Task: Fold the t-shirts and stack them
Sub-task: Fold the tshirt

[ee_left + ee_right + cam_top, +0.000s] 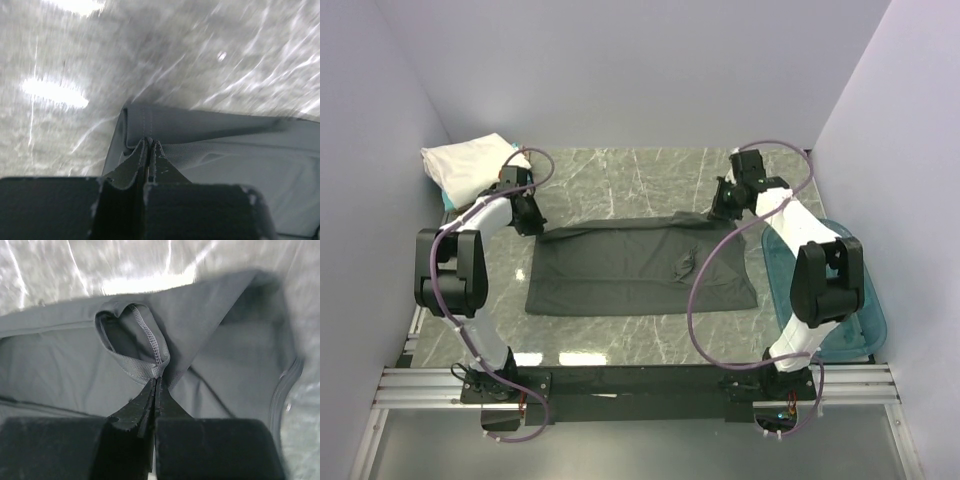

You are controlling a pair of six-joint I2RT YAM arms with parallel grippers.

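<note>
A large dark charcoal-grey t-shirt lies spread flat across the middle of the marble table. My left gripper is at the shirt's far left corner. In the left wrist view, the left gripper is shut on the folded hem of the shirt. My right gripper is at the far right corner. In the right wrist view, the right gripper pinches a stitched hem loop of the shirt. A folded white t-shirt sits at the far left, with a teal t-shirt's edge peeking from under it.
A translucent blue plastic tub stands at the right edge, partly behind the right arm. Bare marble table stretches beyond the shirt to the back wall. Side walls close in left and right. Purple cables loop over both arms.
</note>
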